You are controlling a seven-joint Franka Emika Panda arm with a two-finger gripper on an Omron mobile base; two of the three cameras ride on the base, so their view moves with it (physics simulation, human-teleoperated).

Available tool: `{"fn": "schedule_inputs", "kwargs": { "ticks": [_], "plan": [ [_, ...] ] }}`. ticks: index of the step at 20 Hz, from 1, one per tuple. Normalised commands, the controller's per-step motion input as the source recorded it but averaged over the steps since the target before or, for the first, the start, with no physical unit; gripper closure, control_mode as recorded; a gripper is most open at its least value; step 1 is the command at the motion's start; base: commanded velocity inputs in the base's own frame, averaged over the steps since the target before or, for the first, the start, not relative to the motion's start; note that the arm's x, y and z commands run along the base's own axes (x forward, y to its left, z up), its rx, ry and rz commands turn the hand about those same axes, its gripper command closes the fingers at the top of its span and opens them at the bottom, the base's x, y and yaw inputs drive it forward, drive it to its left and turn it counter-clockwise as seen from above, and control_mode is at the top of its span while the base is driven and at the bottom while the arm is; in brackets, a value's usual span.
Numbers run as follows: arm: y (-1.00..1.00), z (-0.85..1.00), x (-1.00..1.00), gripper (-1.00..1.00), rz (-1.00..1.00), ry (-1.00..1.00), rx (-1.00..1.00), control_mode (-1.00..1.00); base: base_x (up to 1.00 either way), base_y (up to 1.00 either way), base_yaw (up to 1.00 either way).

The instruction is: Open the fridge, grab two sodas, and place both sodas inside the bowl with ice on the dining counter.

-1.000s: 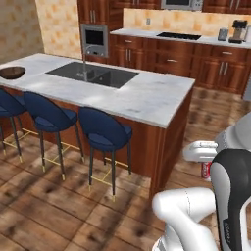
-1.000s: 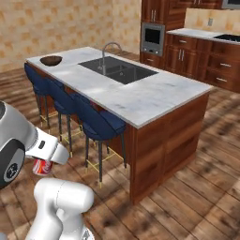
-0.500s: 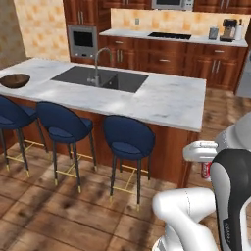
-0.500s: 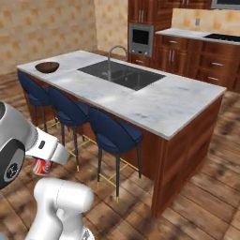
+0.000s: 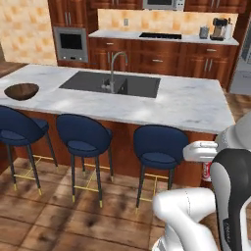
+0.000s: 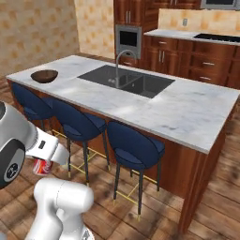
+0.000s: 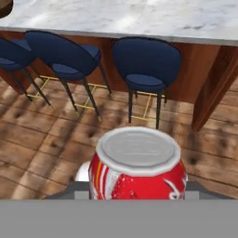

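My gripper (image 6: 43, 164) is shut on a red and white soda (image 7: 137, 168), held upright low beside my body; the same soda (image 5: 207, 171) (image 6: 42, 167) shows under the white hand in both base views. The dark brown bowl (image 5: 21, 90) (image 6: 44, 75) sits at the far left end of the dining counter (image 5: 188, 105) (image 6: 190, 110), well away from the gripper. In the hand view the counter's marble edge (image 7: 139, 18) runs across the top, with the bowl (image 7: 4, 6) at its left corner. A grey side of the fridge (image 5: 242, 63) shows at the right edge.
Three blue stools (image 5: 83, 138) (image 6: 133, 145) (image 7: 146, 60) stand along the near side of the island, between me and the counter. A sink with curved faucet (image 5: 113, 68) is set in the marble. The wall counter with cooktop (image 5: 159, 35) lies behind. Wood floor lies in front.
The whole picture has shifted: the base has driven, so the island now shows more face-on and the bowl sits lower in view. The soda stays in the gripper.
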Motion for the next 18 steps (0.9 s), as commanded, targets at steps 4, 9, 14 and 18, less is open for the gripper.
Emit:
{"fn": "schedule_inputs", "kwargs": {
  "ticks": [4,9,14,18],
  "plan": [
    [0.00,0.00,0.00,1.00,0.00,0.00,0.00,1.00,0.31,1.00,-0.28],
    [0.00,0.00,0.00,1.00,0.00,0.00,0.00,1.00,0.31,1.00,-0.28],
    [0.00,0.00,0.00,1.00,0.00,0.00,0.00,1.00,0.32,1.00,-0.28],
    [0.00,0.00,0.00,1.00,0.00,0.00,0.00,1.00,0.35,1.00,-0.28]
  ]
}}
